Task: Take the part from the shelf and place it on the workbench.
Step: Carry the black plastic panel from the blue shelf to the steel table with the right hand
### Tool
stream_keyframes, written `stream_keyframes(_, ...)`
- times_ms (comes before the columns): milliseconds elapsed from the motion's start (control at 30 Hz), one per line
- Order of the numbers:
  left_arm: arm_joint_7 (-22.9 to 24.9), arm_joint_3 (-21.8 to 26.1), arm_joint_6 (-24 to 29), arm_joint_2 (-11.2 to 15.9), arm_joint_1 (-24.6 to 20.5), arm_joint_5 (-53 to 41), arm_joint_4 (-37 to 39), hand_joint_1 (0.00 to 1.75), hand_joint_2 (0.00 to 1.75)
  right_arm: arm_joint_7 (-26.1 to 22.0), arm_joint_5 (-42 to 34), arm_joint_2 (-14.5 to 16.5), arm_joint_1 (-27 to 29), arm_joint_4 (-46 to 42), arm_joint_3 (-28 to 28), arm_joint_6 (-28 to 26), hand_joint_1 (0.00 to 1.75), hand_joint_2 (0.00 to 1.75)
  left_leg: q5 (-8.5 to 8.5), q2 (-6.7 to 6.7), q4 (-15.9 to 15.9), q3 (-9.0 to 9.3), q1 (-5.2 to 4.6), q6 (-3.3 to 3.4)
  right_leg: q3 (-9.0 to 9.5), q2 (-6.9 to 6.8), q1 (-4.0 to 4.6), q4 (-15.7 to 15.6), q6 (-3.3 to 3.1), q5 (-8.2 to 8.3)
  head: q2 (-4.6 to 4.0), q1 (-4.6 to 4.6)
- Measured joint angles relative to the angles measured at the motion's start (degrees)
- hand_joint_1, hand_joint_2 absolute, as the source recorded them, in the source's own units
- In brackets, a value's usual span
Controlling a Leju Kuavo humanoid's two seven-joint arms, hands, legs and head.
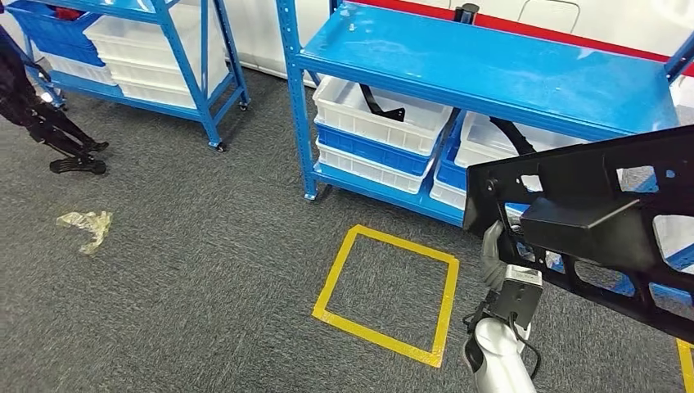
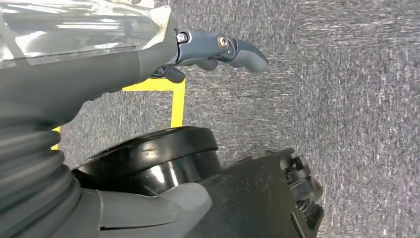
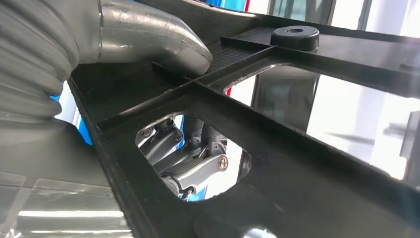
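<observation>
While your right hand grips the black part at the right of the frame, clear of the blue shelf, your left hand hangs empty with fingers curled, and the workbench placing remains.

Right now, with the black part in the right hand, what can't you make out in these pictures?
- Black part: cut off by the head view's right edge, so its full shape is unknown.
- Right hand: its fingers sit behind the part, seen only through a cutout.
- White bins on the blue shelf: the shelf board hides most of their contents.
</observation>
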Motion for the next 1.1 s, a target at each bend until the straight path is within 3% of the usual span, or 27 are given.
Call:
stream_keyframes(33, -0.07, -0.1, -0.03, 0.02, -0.01, 0.12, -0.02, 0.0, 1.75, -0.01, 0.11, -0.23, 0.09, 0.04, 0.31, -0.01, 1.75, 1.75, 0.32, -0.73, -0.19, -0.01, 0.18, 0.45, -0.78, 1.65, -0.09, 1.85, 0.04, -1.08, 0.0, 0.04)
stream_keyframes(100, -0.09, -0.45, 0.08, 0.09, -0.04, 0.43, -0.15, 0.0, 1.75, -0.01, 0.52, -0.8, 0.62, 0.08, 0.69, -0.03, 1.75, 1.75, 0.74, -2.33, -0.28, -0.24, 0.38, 1.03, -4.01, 5.4, -0.26, 9.02, -0.3, -4.41, -0.01, 0.14)
stream_keyframes(167, -0.06, -0.79, 0.21, 0.18, -0.03, 0.75, -0.3, 0.0, 1.75, -0.01, 0.89, -1.26, 1.36, 0.07, 0.85, -0.04, 1.75, 1.75, 0.97, -4.19, -0.25, -0.51, 0.35, 1.16, -7.16, 6.5, -0.29, 15.76, -0.29, -6.63, -0.01, 0.19)
stream_keyframes(200, -0.03, -0.87, 0.24, 0.21, 0.0, 0.9, -0.34, 0.0, 1.75, -0.01, 0.99, -1.37, 1.63, 0.07, 0.92, -0.04, 1.75, 1.75, 1.06, -5.15, -0.21, -0.56, 0.35, 1.11, -7.4, 6.62, -0.34, 16.2, 0.04, -6.38, -0.01, 0.19)
stream_keyframes(233, 0.0, -0.91, 0.26, 0.22, 0.05, 0.98, -0.39, 0.0, 1.75, -0.01, 1.05, -1.44, 1.79, 0.04, 0.99, -0.04, 1.75, 1.75, 1.13, -6.05, -0.14, -0.55, 0.37, 1.01, -6.48, 6.77, -0.44, 14.16, 0.53, -5.19, 0.0, 0.18)
stream_keyframes(267, -0.01, -0.95, 0.34, 0.24, 0.14, 1.04, -0.48, 0.0, 1.75, -0.01, 1.13, -1.55, 1.88, -0.03, 1.1, -0.04, 1.75, 1.75, 1.17, -6.93, -0.03, -0.55, 0.42, 0.89, -4.64, 7.29, -0.64, 10.2, 1.08, -3.39, -0.01, 0.19)
stream_keyframes(333, -0.26, -1.11, 0.6, 0.41, 0.38, 1.24, -0.83, 0.0, 1.75, 0.0, 1.31, -1.87, 2.11, -0.25, 1.41, -0.04, 1.75, 1.75, 1.14, -8.5, 0.41, -0.8, 0.3, 0.44, -1.1, 9.37, -1.09, 2.46, 1.69, -0.7, 0.0, 0.19)
stream_keyframes(400, -0.68, -1.38, 0.92, 0.71, 0.63, 1.52, -1.31, 0.0, 1.75, 0.01, 1.46, -2.19, 2.52, -0.61, 1.85, -0.04, 1.75, 1.75, 1.28, -9.67, 0.65, -1.38, 0.2, -0.28, 0.09, 10.27, -1.11, -0.1, 1.37, -0.12, 0.0, 0.14)
stream_keyframes(433, -0.84, -1.52, 1.04, 0.84, 0.72, 1.69, -1.55, 0.0, 1.75, 0.02, 1.53, -2.26, 2.7, -0.83, 2.09, -0.04, 1.75, 1.75, 1.45, -10.21, 0.61, -1.67, 0.25, -0.64, 0.1, 9.71, -1.01, -0.06, 1.04, 0.01, 0.0, 0.11)
stream_keyframes(467, -0.94, -1.66, 1.15, 0.99, 0.8, 1.84, -1.72, 0.0, 1.75, 0.03, 1.66, -2.31, 2.78, -1.08, 2.34, -0.03, 1.75, 1.75, 1.51, -10.24, 0.63, -1.86, 0.3, -0.96, 0.1, 9.1, -1.13, -0.08, 0.7, 0.18, 0.0, 0.1)
stream_keyframes(533, -1.0, -1.92, 1.28, 1.27, 0.88, 2.28, -2.07, 0.0, 1.75, 0.07, 2.04, -2.33, 2.81, -1.62, 2.91, -0.01, 1.75, 1.75, 0.11, -7.92, 2.49, -2.66, 0.16, -1.53, 0.13, 7.89, -1.41, -0.28, -0.21, 0.42, -0.01, -0.11)
stream_keyframes(600, -1.04, -2.06, 1.41, 1.57, 0.73, 2.81, -2.41, 0.0, 1.75, 0.14, 2.42, -2.38, 2.95, -2.03, 3.39, 0.01, 1.75, 1.75, -3.64, -4.6, 8.53, -5.05, 0.03, -2.02, 0.1, 6.45, -1.34, -0.35, -0.97, 0.41, -0.01, -0.41)
stream_keyframes(667, -1.12, -2.1, 1.54, 1.8, 0.42, 3.32, -2.75, 0.0, 1.75, 0.25, 2.61, -2.4, 3.07, -2.15, 3.72, 0.04, 1.75, 1.75, -6.78, -3.62, 15.33, -7.53, 0.09, -2.35, 0.02, 4.7, -1.12, -0.33, -1.22, 0.36, 0.0, -0.51)
stream_keyframes(700, -1.13, -2.16, 1.62, 1.86, 0.37, 3.61, -2.93, 0.0, 1.75, 0.29, 2.67, -2.39, 3.06, -2.15, 3.89, 0.07, 1.75, 1.75, -6.94, -3.48, 16.41, -7.58, 0.13, -2.42, 0.0, 3.83, -1.07, -0.32, -1.24, 0.34, -0.01, -0.52)
stream_keyframes(733, -1.12, -2.24, 1.69, 1.91, 0.43, 3.89, -3.04, 0.0, 1.75, 0.31, 2.7, -2.37, 3.03, -2.15, 4.08, 0.09, 1.75, 1.75, -6.05, -3.21, 15.22, -6.52, 0.18, -2.43, 0.02, 3.04, -1.05, -0.31, -1.24, 0.33, -0.01, -0.52)
stream_keyframes(767, -1.08, -2.33, 1.75, 1.96, 0.59, 4.2, -3.12, 0.0, 1.75, 0.32, 2.73, -2.33, 2.98, -2.15, 4.23, 0.1, 1.75, 1.75, -4.38, -2.55, 11.94, -4.5, 0.24, -2.39, 0.09, 2.34, -1.04, -0.3, -1.22, 0.32, -0.01, -0.52)
stream_keyframes(833, -1.01, -2.55, 1.8, 1.98, 1.02, 4.75, -3.18, 0.0, 1.75, 0.32, 2.78, -2.31, 2.8, -2.14, 4.38, 0.18, 1.75, 1.75, -1.88, 0.74, 4.28, -0.45, 0.01, -2.15, 0.12, 1.11, -0.68, -0.26, -1.07, 0.26, 0.0, -0.55)
stream_keyframes(900, -1.03, -2.8, 1.79, 1.93, 1.23, 5.11, -3.3, 0.0, 1.75, 0.32, 2.83, -2.33, 2.53, -2.1, 4.46, 0.25, 1.75, 1.75, -1.36, 2.69, 0.87, 0.68, -0.47, -1.35, 0.02, -0.17, -0.07, -0.27, -0.83, 0.25, 0.0, -0.51)
stream_keyframes(967, -1.08, -3.1, 1.77, 1.93, 1.25, 5.23, -3.49, 0.0, 1.75, 0.32, 2.89, -2.3, 2.26, -2.07, 4.76, 0.3, 1.75, 1.75, -1.05, 1.38, 0.58, 0.3, -0.63, -0.28, 0.13, -1.49, 0.19, -0.4, -0.37, 0.25, 0.0, -0.47)
stream_keyframes(1000, -1.1, -3.24, 1.77, 1.92, 1.26, 5.29, -3.61, 0.0, 1.75, 0.32, 2.92, -2.3, 2.09, -2.05, 4.93, 0.32, 1.75, 1.75, -0.81, 0.63, 0.38, 0.35, -0.55, 0.18, 0.08, -1.02, 0.11, -0.16, -0.08, -0.02, -0.01, -0.44)
stream_keyframes(1033, -1.12, -3.35, 1.78, 1.92, 1.25, 5.4, -3.69, 0.0, 1.75, 0.32, 2.94, -2.31, 1.93, -2.04, 5.08, 0.34, 1.75, 1.75, -0.51, -0.13, 0.17, 0.42, -0.41, 0.65, -0.39, 0.45, 0.01, 1.03, 0.08, -0.77, -0.01, -0.43)
stream_keyframes(1100, -1.15, -3.57, 1.8, 1.91, 1.2, 5.84, -3.8, 0.0, 1.75, 0.32, 2.97, -2.47, 1.83, -2.0, 5.22, 0.38, 1.75, 1.75, -0.06, -1.72, -0.04, 0.37, -0.14, 1.31, -3.22, 4.59, -0.26, 7.17, -0.09, -3.67, -0.01, -0.29)
